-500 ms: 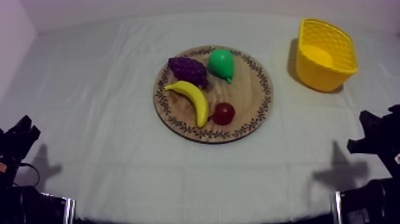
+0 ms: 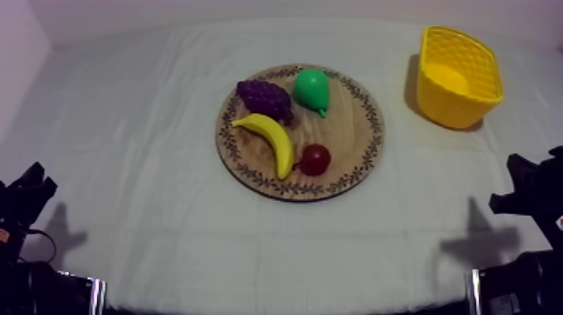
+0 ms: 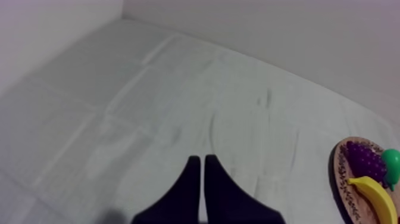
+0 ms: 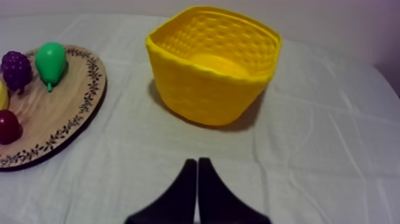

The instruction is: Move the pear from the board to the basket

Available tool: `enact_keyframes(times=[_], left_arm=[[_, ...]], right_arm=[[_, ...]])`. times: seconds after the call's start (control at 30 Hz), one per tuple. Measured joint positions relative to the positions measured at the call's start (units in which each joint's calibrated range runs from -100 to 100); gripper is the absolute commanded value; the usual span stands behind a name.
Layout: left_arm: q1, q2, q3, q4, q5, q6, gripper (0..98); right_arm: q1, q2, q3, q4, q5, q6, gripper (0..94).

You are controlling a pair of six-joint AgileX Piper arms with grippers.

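Well, the pear (image 2: pixel 312 90) lies on the wooden board (image 2: pixel 352 142), at its far edge, just beside the bunch of grapes (image 2: pixel 264 97); whether the two touch is hard to tell. A banana (image 2: pixel 270 138) and a small red fruit (image 2: pixel 316 159) lie nearer on the same board. The yellow basket (image 2: pixel 452 109) stands upright on the cloth (image 2: pixel 151 167), well off toward my right arm's side. The left gripper (image 3: pixel 201 167) and the right gripper (image 4: pixel 197 167) hang low over the cloth, each with its fingers pressed into a narrow wedge and holding nothing; the right one faces the basket.

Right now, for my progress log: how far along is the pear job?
Done: nothing; the pear lies on the wooden board beside the grapes. In hand: nothing; left hand and right hand are shut, empty. Left: grasp it, carry it, drop it into the yellow basket.
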Motion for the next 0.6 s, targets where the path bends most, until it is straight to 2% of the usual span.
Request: enact_keyframes(times=[0.4,0.6], left_arm=[[0.0,0.0,0.0,0.00,0.0,0.0,0.1],[0.0,0.0,0.0,0.00,0.0,0.0,0.1]], right_arm=[[0.0,0.0,0.0,0.0,0.0,0.0,0.3],[0.0,0.0,0.0,-0.6,0.1,-2.3,1.4]])
